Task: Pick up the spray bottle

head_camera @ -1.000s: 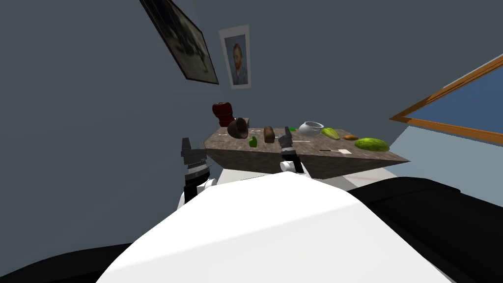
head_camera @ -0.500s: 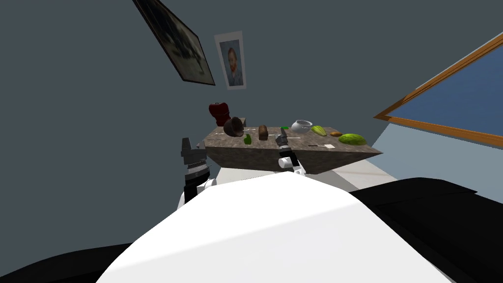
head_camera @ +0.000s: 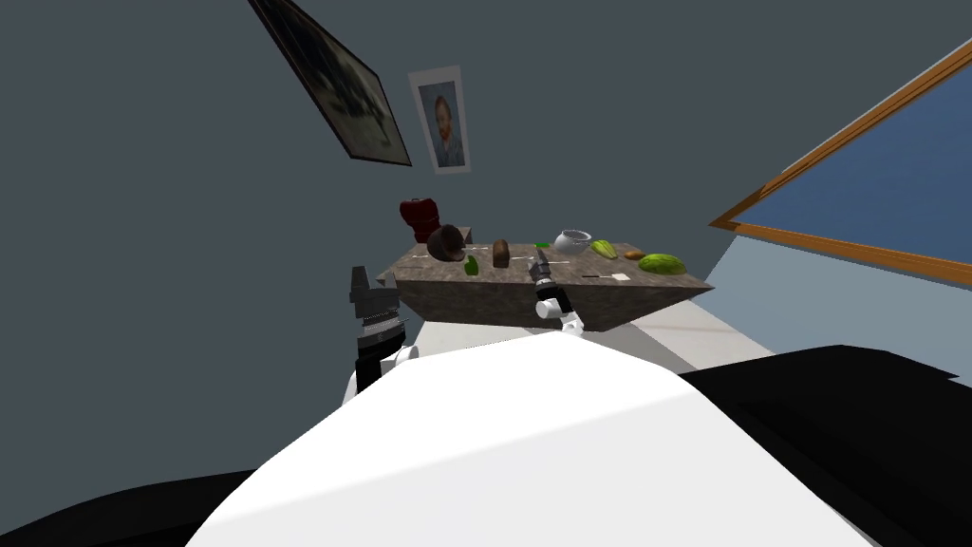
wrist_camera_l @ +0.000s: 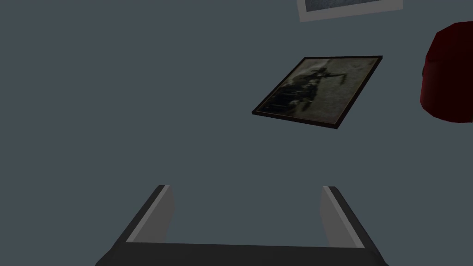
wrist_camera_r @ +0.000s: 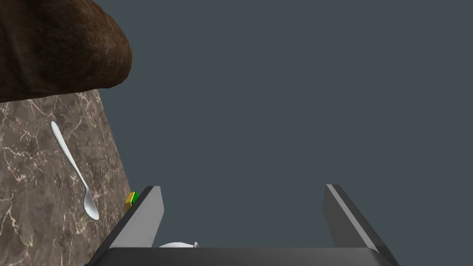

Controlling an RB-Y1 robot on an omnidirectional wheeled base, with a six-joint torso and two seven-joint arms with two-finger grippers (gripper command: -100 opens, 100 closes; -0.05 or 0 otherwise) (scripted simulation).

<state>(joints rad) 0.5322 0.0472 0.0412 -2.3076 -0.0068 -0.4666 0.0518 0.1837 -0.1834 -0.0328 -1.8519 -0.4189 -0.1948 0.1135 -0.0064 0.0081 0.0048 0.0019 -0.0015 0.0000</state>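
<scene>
While right tool (wrist_camera_r: 242, 186) gapes, brown loaf sits just beside.

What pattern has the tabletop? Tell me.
Brown marbling with white veins; the tabletop shows best in the right wrist view.

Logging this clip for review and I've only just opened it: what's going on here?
The robot stands at a marble table. Its right end effector hangs open over the tabletop, near a spoon and a brown loaf, holding nothing. A green bottle, likely the target, stands apart to the loaf's left, untouched. The left end effector is open, raised beside the table's corner.
</scene>
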